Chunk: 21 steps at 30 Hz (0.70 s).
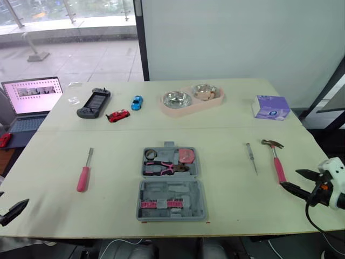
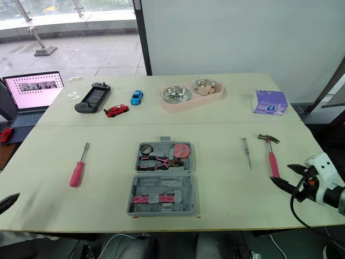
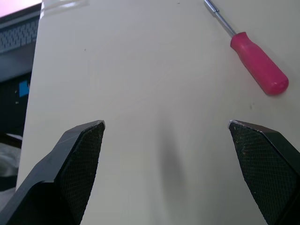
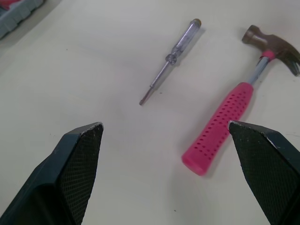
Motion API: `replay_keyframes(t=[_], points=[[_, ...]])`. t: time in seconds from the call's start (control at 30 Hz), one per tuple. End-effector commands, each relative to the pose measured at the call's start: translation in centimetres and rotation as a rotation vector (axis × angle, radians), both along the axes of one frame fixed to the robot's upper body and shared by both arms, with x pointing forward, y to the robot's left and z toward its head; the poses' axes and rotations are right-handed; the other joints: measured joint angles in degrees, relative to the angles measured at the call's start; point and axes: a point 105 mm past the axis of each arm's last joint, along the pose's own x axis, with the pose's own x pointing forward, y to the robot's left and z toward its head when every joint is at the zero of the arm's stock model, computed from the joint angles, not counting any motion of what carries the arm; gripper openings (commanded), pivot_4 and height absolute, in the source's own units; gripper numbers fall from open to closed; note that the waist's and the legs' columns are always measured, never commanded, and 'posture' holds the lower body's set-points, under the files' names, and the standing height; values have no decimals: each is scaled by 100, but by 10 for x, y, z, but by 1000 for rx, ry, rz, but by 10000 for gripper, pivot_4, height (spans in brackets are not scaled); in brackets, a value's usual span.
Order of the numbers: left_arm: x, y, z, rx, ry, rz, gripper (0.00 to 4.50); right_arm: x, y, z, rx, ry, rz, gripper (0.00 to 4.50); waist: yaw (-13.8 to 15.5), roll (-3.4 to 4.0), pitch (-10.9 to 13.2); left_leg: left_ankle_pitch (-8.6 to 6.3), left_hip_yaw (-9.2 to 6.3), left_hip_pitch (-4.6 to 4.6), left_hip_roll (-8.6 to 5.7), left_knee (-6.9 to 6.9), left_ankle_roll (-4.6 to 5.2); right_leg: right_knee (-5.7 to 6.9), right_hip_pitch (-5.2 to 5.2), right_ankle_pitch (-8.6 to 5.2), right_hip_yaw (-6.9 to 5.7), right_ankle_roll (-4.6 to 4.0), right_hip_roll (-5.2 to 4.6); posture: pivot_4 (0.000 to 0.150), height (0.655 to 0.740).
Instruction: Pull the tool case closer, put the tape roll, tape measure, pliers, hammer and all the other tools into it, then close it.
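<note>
the tool case (image 1: 171,186) lies open, near and central, already holding tape roll (image 1: 150,154), pliers (image 1: 164,168) and tape measure (image 1: 186,156), while hammer (image 1: 276,159) and clear screwdriver (image 1: 251,157) on its right and pink screwdriver (image 1: 83,171) on its left remain outside, with left gripper (image 3: 166,123) and right gripper (image 4: 165,123) both spread wide and empty.
</note>
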Motion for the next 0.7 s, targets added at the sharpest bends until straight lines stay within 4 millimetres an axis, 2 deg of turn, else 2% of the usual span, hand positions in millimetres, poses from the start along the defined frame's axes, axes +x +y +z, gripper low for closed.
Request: replay_keyframes(t=[0.03,0.07,0.13,0.17,0.2,0.3,0.4,0.53,0.7], points=[[23,-28,14,20,-73,-84,44303,8,36,20,35,-79,-13,45000,4,-1,-1,0,-3,-1,0,0,0,0,0,0,0,0,1,1500,7239],[29,-44,16,35,-108,-146,44303,11,46,17,40,-79,-54,45000,8,0,-2,0,-3,-1,-1,0,-1,0,0,0,1,0,-1,1500,7239],[40,-90,22,41,-199,-319,44303,19,63,5,-6,-78,-173,45000,20,-8,-9,1,-4,-1,-2,1,-3,-1,0,1,4,-1,-2,1500,7239],[39,-119,23,30,-207,-461,44303,23,71,2,-41,-100,-225,45000,20,-14,-12,1,-7,-2,-2,1,-5,-2,0,2,4,-2,-2,1500,7239],[37,-139,23,-30,-195,-536,44303,28,75,-1,-55,-123,-310,45000,17,-21,-14,2,-7,-5,-2,1,-7,-1,-5,2,5,-4,-2,1500,7239],[30,-174,27,-136,-164,-677,44303,35,75,-7,-70,-164,-508,45000,-5,-11,-12,4,-12,-10,0,0,-12,2,-19,6,10,-11,1,1500,7239],[26,-209,40,-200,-190,-827,44303,46,76,-13,-54,-179,-611,45000,1,-2,-11,4,-4,-9,-7,0,-11,1,-17,4,14,-15,-1,1500,7239],[19,-242,48,-237,-177,-968,44303,69,72,-25,-38,-152,-632,45000,-17,-1,-11,5,1,-4,-7,0,-10,0,-11,5,13,-18,3,1500,7239],[23,-249,41,-194,-167,-992,44303,89,57,-39,-49,-114,-647,45000,-32,10,-11,6,2,0,-5,0,-9,6,-10,6,12,-16,8,1500,7239]])
